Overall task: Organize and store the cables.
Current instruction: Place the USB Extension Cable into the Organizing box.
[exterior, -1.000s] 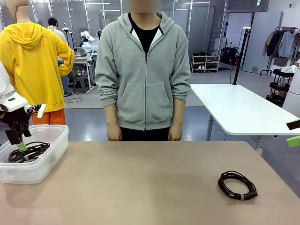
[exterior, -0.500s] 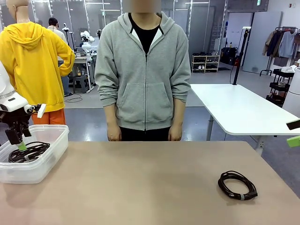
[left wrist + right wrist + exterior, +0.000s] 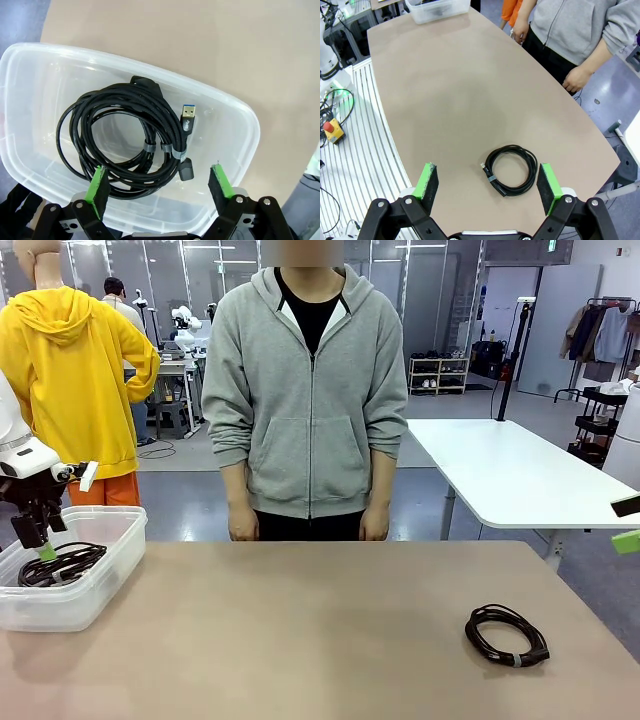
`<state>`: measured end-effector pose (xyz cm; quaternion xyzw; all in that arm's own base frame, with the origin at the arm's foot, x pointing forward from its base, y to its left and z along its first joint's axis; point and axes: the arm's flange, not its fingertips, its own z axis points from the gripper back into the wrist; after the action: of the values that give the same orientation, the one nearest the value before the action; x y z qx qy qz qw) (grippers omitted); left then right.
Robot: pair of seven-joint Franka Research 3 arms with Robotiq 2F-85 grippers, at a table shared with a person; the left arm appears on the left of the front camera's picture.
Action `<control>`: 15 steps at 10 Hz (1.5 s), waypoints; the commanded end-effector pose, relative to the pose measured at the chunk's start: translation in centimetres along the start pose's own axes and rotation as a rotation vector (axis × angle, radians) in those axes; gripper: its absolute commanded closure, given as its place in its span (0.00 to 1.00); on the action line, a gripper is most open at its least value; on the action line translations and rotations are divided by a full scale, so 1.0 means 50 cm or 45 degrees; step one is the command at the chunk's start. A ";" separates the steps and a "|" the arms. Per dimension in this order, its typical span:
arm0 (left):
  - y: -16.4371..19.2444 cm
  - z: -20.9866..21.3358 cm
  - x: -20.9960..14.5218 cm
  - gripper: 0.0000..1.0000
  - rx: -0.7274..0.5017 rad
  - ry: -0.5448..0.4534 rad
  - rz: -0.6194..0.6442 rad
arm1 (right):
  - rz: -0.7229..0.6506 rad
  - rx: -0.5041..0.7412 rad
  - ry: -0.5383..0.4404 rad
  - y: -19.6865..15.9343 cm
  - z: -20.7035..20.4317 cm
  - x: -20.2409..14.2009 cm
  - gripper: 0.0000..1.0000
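Observation:
Coiled black cables [image 3: 125, 135] tied with pale bands lie inside a clear plastic bin [image 3: 105, 570] at the table's left; one blue USB plug [image 3: 188, 111] shows. My left gripper [image 3: 159, 182] hovers open just above the bin [image 3: 235, 125], nothing between its green pads; in the front view it [image 3: 40, 540] hangs over the coil [image 3: 62, 564]. Another coiled black cable [image 3: 506, 636] rests on the table at the right. My right gripper [image 3: 489, 184] is open, high above that cable [image 3: 511, 170]; a green pad [image 3: 627, 541] shows at the right edge.
A person in a grey hoodie [image 3: 310, 390] stands at the far side, hands [image 3: 243, 524] down by the table edge. The tan tabletop [image 3: 300, 630] lies bare between bin and loose cable. A white table [image 3: 510, 475] stands behind at right.

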<state>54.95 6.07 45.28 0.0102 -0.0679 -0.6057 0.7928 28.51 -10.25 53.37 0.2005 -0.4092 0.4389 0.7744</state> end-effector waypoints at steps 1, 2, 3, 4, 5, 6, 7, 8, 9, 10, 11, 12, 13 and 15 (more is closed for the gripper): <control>0.000 0.031 -0.002 0.00 0.043 -0.067 -0.066 | 0.000 0.000 0.000 0.000 0.000 0.000 0.00; -0.019 0.073 0.018 0.00 0.106 -0.135 -0.129 | 0.039 -0.019 0.090 0.002 0.005 0.040 0.00; -0.048 0.107 0.031 0.00 0.099 -0.117 -0.101 | 0.103 0.006 0.186 0.007 0.007 0.074 0.00; -0.082 0.147 0.040 0.00 0.089 -0.186 -0.085 | 0.191 0.070 0.269 0.011 0.003 0.108 0.00; -0.118 0.181 0.049 0.00 0.115 -0.183 -0.154 | 0.262 0.105 0.386 0.014 -0.020 0.148 0.00; -0.164 0.216 0.059 0.00 0.084 -0.240 -0.123 | 0.368 0.140 0.543 0.006 -0.046 0.182 0.00; -0.208 0.247 0.065 0.00 0.083 -0.281 -0.036 | 0.405 0.197 0.593 -0.006 -0.073 0.193 0.00; -0.263 0.272 0.072 0.00 0.104 -0.311 0.054 | 0.440 0.246 0.662 -0.014 -0.107 0.184 0.00; -0.308 0.278 0.077 0.00 0.161 -0.361 0.127 | 0.458 0.268 0.703 -0.029 -0.136 0.169 0.00; -0.381 0.295 0.079 0.00 0.194 -0.379 0.227 | 0.439 0.323 0.726 -0.042 -0.175 0.147 0.00; -0.439 0.306 0.078 0.00 0.215 -0.346 0.338 | 0.453 0.351 0.784 -0.051 -0.203 0.123 0.00; -0.487 0.312 0.083 0.00 0.171 -0.328 0.428 | 0.491 0.363 0.836 -0.059 -0.228 0.100 0.00; -0.522 0.311 0.092 0.00 0.176 -0.311 0.543 | 0.504 0.384 0.856 -0.064 -0.248 0.080 0.00; -0.550 0.303 0.101 0.00 0.199 -0.379 0.529 | 0.461 0.417 0.899 -0.062 -0.293 0.036 0.00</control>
<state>28.11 -4.71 58.41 -0.0313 -0.2247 -0.4150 0.8811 38.31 -1.12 47.48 0.0918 -0.0785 0.6638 0.7381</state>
